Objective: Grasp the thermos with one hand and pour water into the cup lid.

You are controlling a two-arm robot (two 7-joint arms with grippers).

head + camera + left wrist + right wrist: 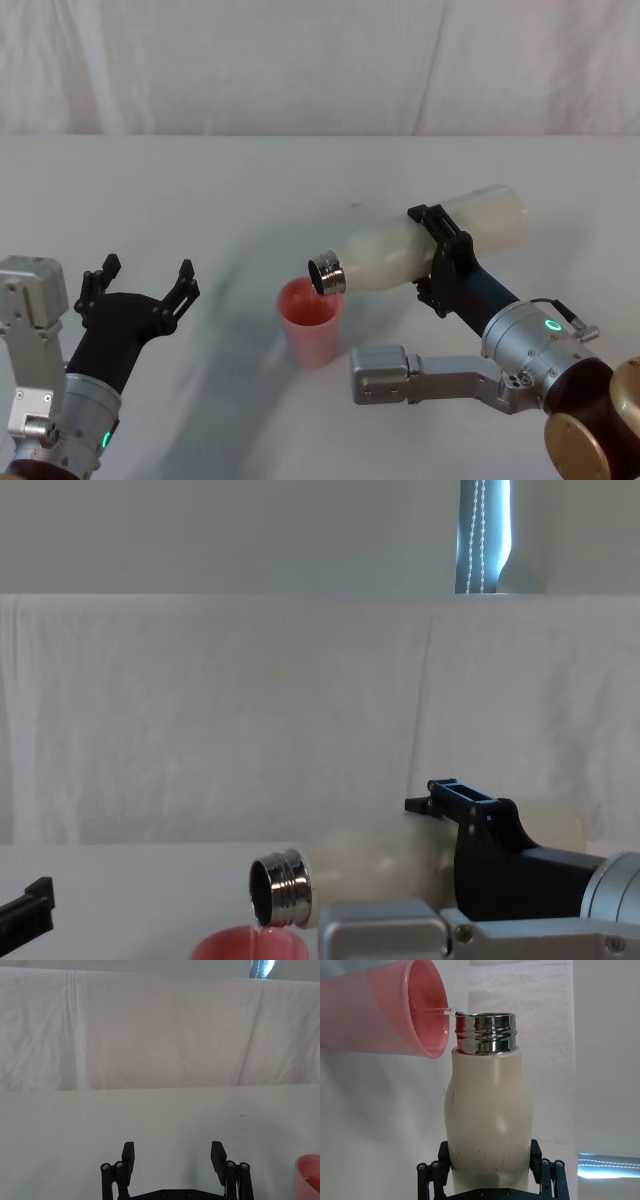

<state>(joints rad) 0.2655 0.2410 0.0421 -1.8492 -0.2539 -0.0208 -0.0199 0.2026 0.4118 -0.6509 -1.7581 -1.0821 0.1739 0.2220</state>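
Pouring is under way: the thermos (420, 247) is clamped and tipped by the right end effector (440, 262), water entering the cup lid (311, 319), while the left end effector (140, 290) is held open; righting is needed next.

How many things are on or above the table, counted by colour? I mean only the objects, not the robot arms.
Cream-white: 1, the thermos, tilted, held in the right gripper.
Salmon-pink: 1, the cup lid, standing on the table.
Total: 2.
The left gripper is open, holding nothing.
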